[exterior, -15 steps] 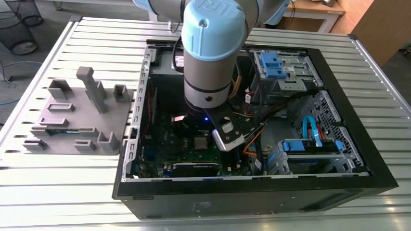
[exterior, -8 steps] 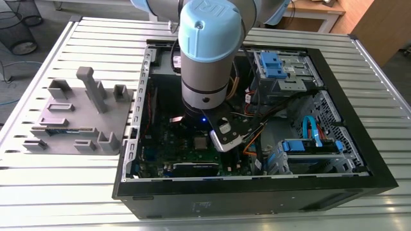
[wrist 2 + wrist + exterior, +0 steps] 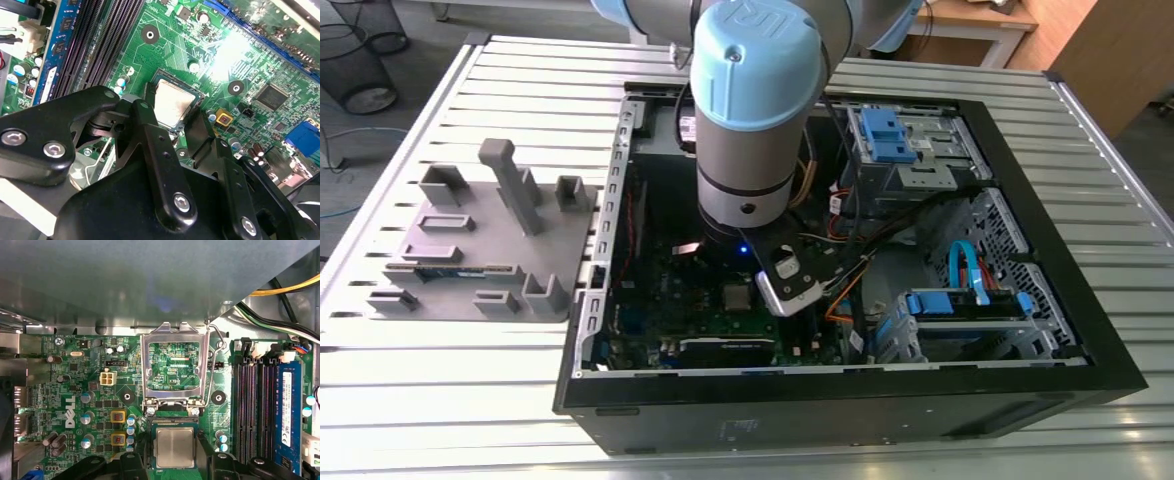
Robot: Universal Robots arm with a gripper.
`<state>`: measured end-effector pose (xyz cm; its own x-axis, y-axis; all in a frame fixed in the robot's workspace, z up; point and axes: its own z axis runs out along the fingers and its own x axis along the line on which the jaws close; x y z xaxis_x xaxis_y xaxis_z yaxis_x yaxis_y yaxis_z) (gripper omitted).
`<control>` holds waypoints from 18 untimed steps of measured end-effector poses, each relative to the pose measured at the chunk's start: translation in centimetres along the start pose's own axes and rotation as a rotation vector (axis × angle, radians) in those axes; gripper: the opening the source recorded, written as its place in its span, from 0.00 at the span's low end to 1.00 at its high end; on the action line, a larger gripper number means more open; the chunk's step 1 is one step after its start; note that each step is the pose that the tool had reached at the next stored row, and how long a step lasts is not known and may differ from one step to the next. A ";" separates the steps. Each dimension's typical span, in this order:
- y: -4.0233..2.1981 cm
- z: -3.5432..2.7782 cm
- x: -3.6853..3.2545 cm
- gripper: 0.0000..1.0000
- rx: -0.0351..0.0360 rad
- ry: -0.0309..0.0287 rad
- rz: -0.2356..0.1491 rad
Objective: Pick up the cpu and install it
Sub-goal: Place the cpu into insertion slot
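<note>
Two fingers (image 3: 147,130) of your hand (image 3: 170,115) are clamped on opposite edges of the cpu (image 3: 174,446), holding it at the motherboard (image 3: 90,390) socket, just beside the flipped-open silver load frame (image 3: 174,365), inside the open computer case (image 3: 1014,390) on the bench (image 3: 454,400). You have the grey tray (image 3: 480,250) just beside the case.

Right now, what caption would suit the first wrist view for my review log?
The cpu rests beside the flipped-open silver socket frame on the green motherboard, tool right at it.
</note>
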<state>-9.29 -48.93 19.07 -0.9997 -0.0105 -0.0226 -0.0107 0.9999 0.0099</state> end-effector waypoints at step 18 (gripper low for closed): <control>0.00 0.07 0.00 0.42 0.0000 0.0000 0.000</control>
<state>-9.29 -48.93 18.99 -0.9997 -0.0105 -0.0225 -0.0107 0.9999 0.0099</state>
